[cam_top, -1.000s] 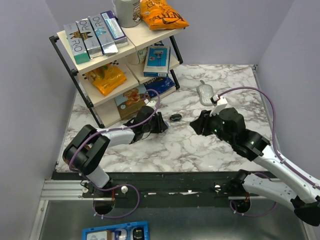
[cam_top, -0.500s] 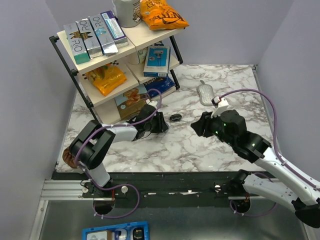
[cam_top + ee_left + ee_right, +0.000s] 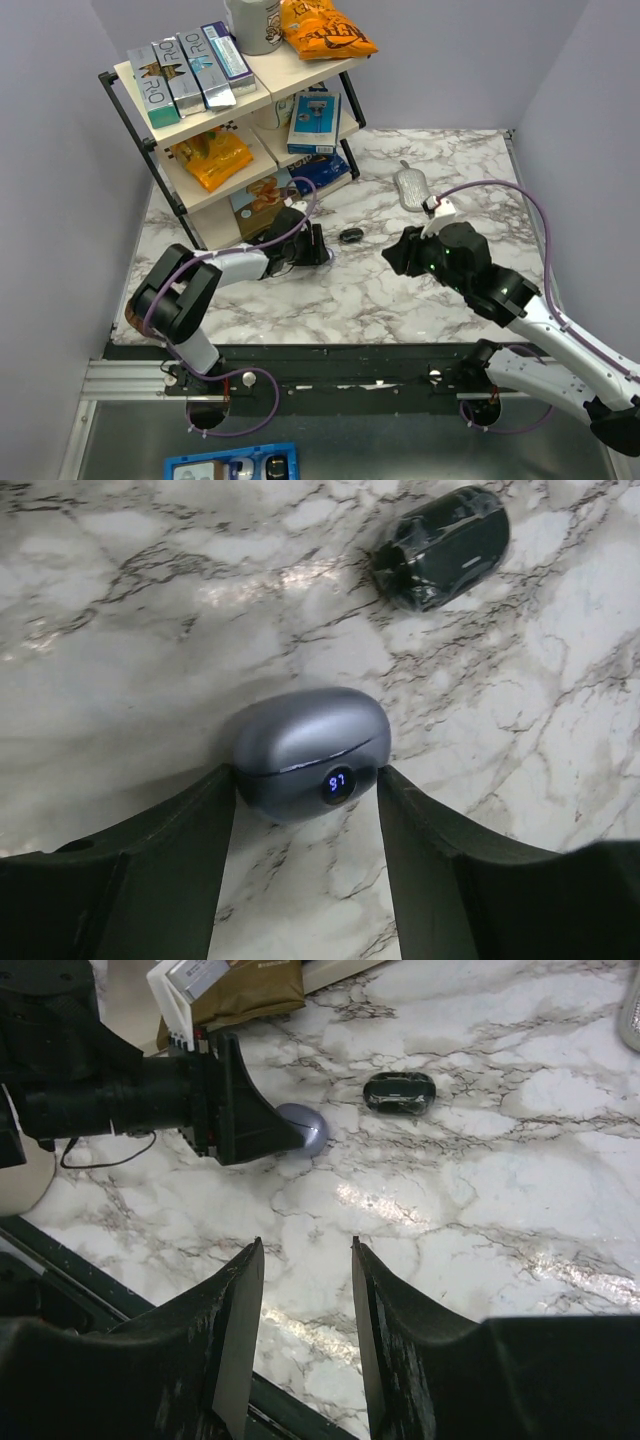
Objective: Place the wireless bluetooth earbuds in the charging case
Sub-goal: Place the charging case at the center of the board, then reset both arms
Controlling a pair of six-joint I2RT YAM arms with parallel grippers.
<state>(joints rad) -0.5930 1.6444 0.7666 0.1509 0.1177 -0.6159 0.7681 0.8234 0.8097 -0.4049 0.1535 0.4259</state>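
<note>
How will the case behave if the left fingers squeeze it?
The case looks smooth and rounded, so it may squirt out from between the left fingers. It looks like a hard shell, probably stiff and light. Lying flat on the marble, it likely slides rather than rolls.

a robot test cell dressed up as a small shop corner. plain lavender-grey partition walls point(image 3: 60, 150) close in a white marble-patterned tabletop point(image 3: 400, 300) on three sides, and a bare aluminium mounting rail point(image 3: 120, 378) lies at its near edge (by the bases of two white-and-black robot arms point(image 3: 520, 310)). the shop dressing is a black-framed rack of pale shelves point(image 3: 135, 110) stocked with upright boxed retail goods point(image 3: 185, 70), orange crinkly snack bags point(image 3: 322, 30) and a white tub point(image 3: 255, 25).
</note>
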